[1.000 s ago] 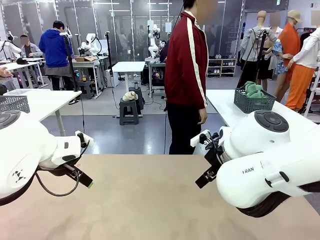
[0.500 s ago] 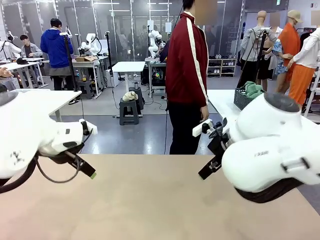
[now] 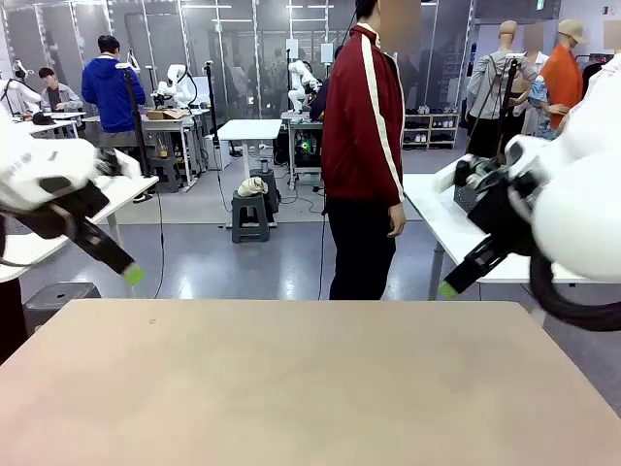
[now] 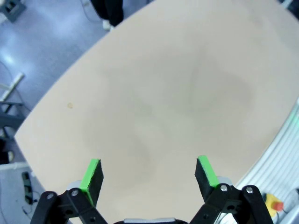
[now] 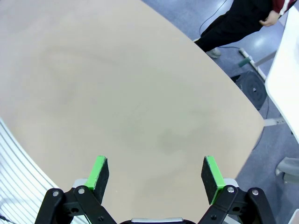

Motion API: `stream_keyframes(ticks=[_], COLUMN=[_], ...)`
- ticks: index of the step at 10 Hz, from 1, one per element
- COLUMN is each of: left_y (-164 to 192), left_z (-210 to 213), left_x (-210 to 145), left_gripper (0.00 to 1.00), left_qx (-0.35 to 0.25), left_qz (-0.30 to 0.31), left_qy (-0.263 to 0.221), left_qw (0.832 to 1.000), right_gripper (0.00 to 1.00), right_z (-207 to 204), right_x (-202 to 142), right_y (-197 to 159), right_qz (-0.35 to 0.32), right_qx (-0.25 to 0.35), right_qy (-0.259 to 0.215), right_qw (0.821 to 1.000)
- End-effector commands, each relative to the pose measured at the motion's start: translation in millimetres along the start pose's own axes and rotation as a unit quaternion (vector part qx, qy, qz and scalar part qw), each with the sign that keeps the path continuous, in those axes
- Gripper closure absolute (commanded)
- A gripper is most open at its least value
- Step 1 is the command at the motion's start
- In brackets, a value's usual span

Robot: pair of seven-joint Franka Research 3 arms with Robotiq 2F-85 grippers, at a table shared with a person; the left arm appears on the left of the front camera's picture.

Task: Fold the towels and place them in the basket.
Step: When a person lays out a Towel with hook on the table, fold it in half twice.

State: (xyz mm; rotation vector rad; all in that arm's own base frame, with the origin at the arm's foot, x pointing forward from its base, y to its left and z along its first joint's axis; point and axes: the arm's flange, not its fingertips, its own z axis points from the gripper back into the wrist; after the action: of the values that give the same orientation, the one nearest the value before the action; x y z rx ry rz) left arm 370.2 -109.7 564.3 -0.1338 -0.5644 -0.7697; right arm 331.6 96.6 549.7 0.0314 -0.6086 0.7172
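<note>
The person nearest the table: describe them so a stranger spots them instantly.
From the tan table, look just past its far edge: the person stands there, side-on. Only they wear a dark red jacket with a white sleeve stripe.

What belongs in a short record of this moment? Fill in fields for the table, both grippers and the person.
table: tan top, lying below both wrist cameras
left gripper: open, above the table, holding nothing
right gripper: open, above the table, holding nothing
person: stands beyond the table's far edge, side-on, red jacket with a white stripe, dark trousers
task: no towel gripped yet
</note>
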Motion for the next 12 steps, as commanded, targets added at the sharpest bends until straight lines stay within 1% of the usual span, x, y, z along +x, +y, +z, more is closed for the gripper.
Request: stream_keyframes(ticks=[1, 3, 5, 6, 7, 12], left_y=[6.0, 5.3, 2.7, 1.9, 1.9, 1.9], left_z=[36.8, 75.3, 92.9, 93.7, 88.3, 88.3], left_x=[-11.5, -22.8, -29.7, -30.4, -29.6, -29.6], left_gripper=[0.00, 0.00, 0.00, 0.00, 0.00, 0.00], left_qx=[-0.038, -0.036, -0.043, -0.039, -0.035, -0.035], left_qz=[-0.013, -0.015, -0.014, -0.008, -0.006, -0.006], left_qy=[-0.001, 0.011, 0.026, 0.026, 0.011, 0.011], left_qw=[0.999, 0.999, 0.999, 0.999, 0.999, 0.999], right_gripper=[0.00, 0.00, 0.00, 0.00, 0.00, 0.00], right_z=[35.4, 63.3, 70.9, 68.6, 72.6, 72.6], right_x=[-11.1, -17.3, -20.7, -19.4, -18.9, -18.9], right_y=[4.8, 7.5, 4.1, 2.3, 7.4, 7.4], right_qz=[-0.001, -0.002, -0.003, 0.002, -0.002, -0.002], right_qx=[0.003, -0.008, -0.006, -0.008, -0.003, -0.003], right_qy=[0.003, 0.005, 0.003, 0.010, -0.004, -0.004], right_qw=[1.000, 1.000, 1.000, 1.000, 1.000, 1.000])
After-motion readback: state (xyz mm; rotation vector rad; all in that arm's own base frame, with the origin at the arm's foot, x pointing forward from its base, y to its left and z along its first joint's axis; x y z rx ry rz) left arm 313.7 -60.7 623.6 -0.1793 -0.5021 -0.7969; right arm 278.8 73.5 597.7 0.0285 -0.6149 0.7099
